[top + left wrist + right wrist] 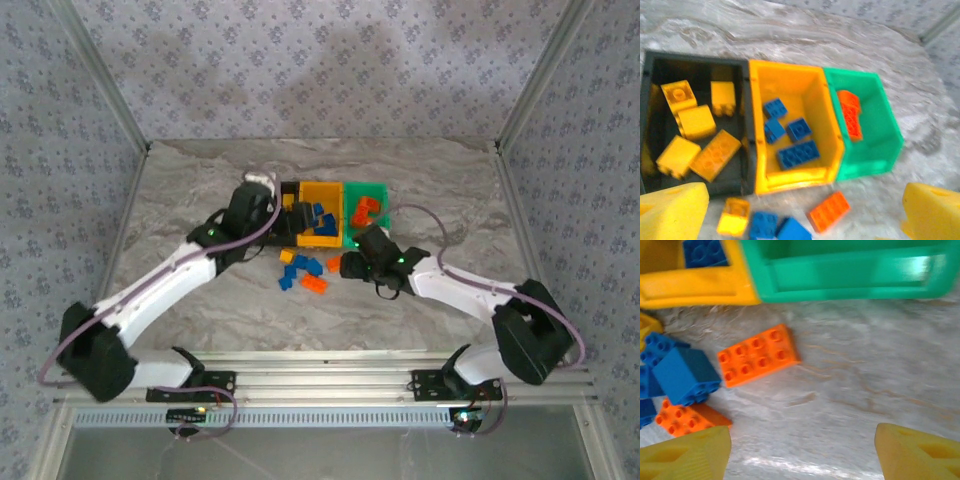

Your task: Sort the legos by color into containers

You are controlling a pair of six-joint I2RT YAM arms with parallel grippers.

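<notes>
Three containers stand side by side. The black bin (695,64) holds several yellow legos (696,121). Several blue legos (797,154) lie in the yellow bin (790,70). Red-orange legos (851,114) lie in the green bin (875,165). My left gripper (802,212) hangs open above the bins' near edge with nothing between its fingers. Below it on the table lie a yellow lego (734,216), two blue ones (763,225) and an orange one (830,211). My right gripper (802,450) is open over bare table in front of the green bin (850,275), right of an orange lego (759,355).
Loose legos (300,272) cluster just in front of the yellow bin (322,195), between the two arms. A blue lego (685,375) and another orange one (687,419) lie left of my right gripper. Patterned walls and metal posts (525,90) bound the marble table (450,190).
</notes>
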